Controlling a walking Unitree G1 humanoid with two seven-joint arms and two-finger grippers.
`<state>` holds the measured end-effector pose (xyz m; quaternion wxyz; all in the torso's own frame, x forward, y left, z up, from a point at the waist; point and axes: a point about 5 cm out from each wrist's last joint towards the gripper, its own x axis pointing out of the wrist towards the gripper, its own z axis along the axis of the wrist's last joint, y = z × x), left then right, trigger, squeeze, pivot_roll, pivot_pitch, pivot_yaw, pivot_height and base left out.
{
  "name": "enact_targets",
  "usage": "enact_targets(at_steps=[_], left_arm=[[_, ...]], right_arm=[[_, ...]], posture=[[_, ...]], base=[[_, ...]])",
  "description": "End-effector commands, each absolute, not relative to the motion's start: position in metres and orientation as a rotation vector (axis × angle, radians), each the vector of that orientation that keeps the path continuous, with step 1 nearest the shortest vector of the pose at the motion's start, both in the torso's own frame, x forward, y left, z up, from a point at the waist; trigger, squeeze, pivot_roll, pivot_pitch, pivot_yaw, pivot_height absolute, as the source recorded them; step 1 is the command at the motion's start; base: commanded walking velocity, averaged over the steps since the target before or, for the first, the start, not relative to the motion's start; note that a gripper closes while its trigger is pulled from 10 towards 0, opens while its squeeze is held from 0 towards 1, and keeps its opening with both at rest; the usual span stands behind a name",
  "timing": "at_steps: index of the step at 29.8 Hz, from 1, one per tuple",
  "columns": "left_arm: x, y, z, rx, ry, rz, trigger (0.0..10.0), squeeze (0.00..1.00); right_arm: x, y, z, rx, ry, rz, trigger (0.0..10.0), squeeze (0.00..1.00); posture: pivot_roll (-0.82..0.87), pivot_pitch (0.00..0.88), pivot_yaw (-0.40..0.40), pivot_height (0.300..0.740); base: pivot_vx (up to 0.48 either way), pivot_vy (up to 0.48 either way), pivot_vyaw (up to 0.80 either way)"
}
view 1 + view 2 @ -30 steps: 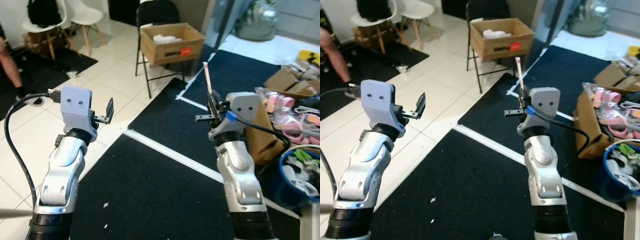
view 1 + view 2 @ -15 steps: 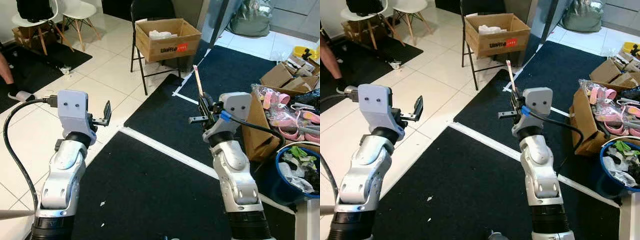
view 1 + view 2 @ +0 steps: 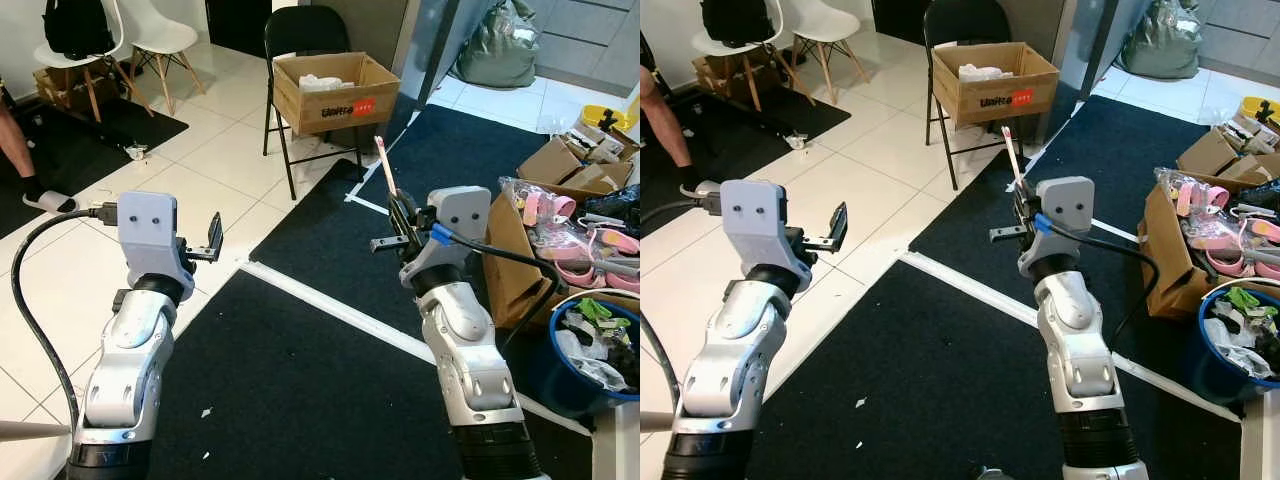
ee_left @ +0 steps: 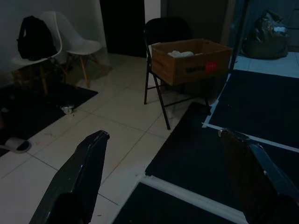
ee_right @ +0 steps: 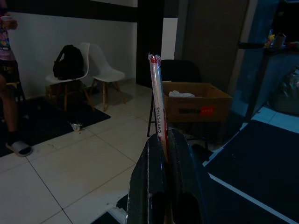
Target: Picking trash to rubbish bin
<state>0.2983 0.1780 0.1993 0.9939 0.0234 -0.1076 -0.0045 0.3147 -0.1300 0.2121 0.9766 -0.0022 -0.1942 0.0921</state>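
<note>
Left eye view has both silver arms raised over a black mat (image 3: 300,390) that carries a white stripe (image 3: 330,310) across it and a few pale scraps near its close edge. The right gripper (image 3: 402,212) is clamped on a thin wrapped stick (image 3: 385,165), pale with a red tip, which stands nearly upright above the fingers; the right wrist view shows the two black fingers (image 5: 180,177) pressed together with the stick (image 5: 158,109) rising from between them. The left gripper (image 3: 214,236) holds nothing, its fingers (image 4: 81,172) standing wide apart in the left wrist view.

By the right edge of the mat sits a blue bin (image 3: 585,385), already stuffed with crumpled paper and green scraps. Just beyond it stands a brown cardboard box (image 3: 515,265) with pink packets (image 3: 555,210) heaped inside it, and more cardboard (image 3: 565,160) farther on.

To the left the floor is white tile (image 3: 215,165). Past the mat a black folding chair (image 3: 300,40) carries an open cardboard box (image 3: 335,90) with a red label and white paper inside. Farther left are two white chairs (image 3: 165,35), one with a black bag (image 3: 75,25) on it, and a person's leg (image 3: 18,150) at the far left edge. A grey-green sack (image 3: 505,50) leans at the far right.
</note>
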Motion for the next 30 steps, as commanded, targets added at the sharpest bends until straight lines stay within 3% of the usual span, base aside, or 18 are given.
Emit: enact_targets(at_steps=[1,11,30], left_arm=[[0.2951,0.1769,0.1969,0.028,-0.209,-0.011,10.0,0.00],[0.2955,0.1760,0.1974,0.029,-0.209,-0.013,10.0,0.00],[0.2942,0.1767,0.1975,0.033,-0.208,-0.015,10.0,0.00]], right_arm=[[0.3148,-0.1321,0.2062,-0.008,-0.361,0.183,10.0,0.00],[0.3148,-0.1333,0.2053,-0.010,-0.354,0.185,10.0,0.00],[0.3137,-0.1329,0.2036,-0.013,-0.346,0.187,10.0,0.00]], posture=[[0.03,0.131,-0.034,0.740],[0.02,0.140,-0.035,0.740],[0.02,0.149,-0.034,0.740]], base=[[0.000,0.000,0.00],[0.000,0.000,0.00],[0.281,0.000,0.00]])
